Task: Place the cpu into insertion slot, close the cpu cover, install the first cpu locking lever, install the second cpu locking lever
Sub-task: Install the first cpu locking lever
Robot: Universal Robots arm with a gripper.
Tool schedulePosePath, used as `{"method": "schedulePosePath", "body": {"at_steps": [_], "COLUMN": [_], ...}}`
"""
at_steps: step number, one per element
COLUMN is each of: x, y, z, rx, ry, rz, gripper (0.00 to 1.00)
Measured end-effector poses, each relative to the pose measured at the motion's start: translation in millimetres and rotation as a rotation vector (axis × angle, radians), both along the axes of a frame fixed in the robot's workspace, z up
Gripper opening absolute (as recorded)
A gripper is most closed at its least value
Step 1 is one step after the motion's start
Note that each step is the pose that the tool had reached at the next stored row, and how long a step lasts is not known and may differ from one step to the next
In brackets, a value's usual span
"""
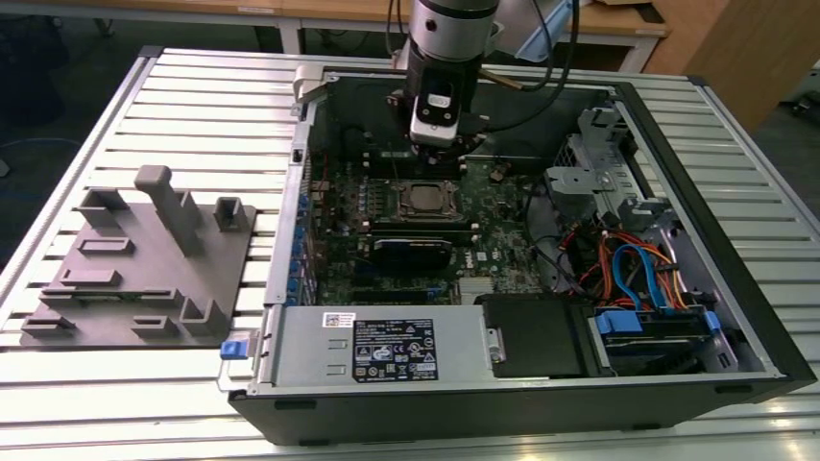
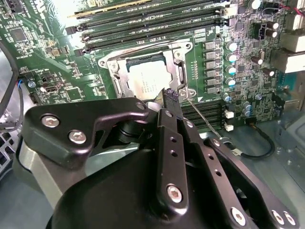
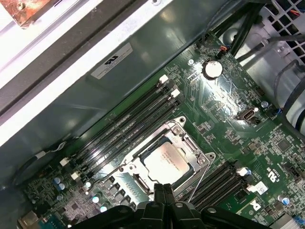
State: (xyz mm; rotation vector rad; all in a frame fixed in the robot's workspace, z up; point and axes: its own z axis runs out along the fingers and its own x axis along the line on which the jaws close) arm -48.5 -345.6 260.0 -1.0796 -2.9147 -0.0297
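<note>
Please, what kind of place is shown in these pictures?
Probably a robotics lab or workshop bench. An opened desktop computer case lies on a slotted metal table, a robot arm reaches into it, and a grey fixture plate sits at the exterior view's left.

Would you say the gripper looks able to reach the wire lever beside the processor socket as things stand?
Probably yes: the gripper sits right at the edge of the socket, the lever runs bare beside its tip, and nothing lies between them.
</note>
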Motion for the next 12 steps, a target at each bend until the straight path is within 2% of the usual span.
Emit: {"method": "schedulePosePath", "body": {"at_steps": [3, 8, 9, 12], "x": [-0.2, -0.7, -0.7, -0.8], "y": [0.0, 0.0, 0.0, 0.0], "z": [0.0, 3.1, 3.0, 3.1], "rx": [0.0000, 0.0001, 0.0002, 0.0002], "ry": [-0.0003, -0.0042, -0.0044, -0.0043], "rz": [0.000, 0.001, 0.006, 0.057], "gripper": [0.10, 0.10, 0.10, 0.10]}}
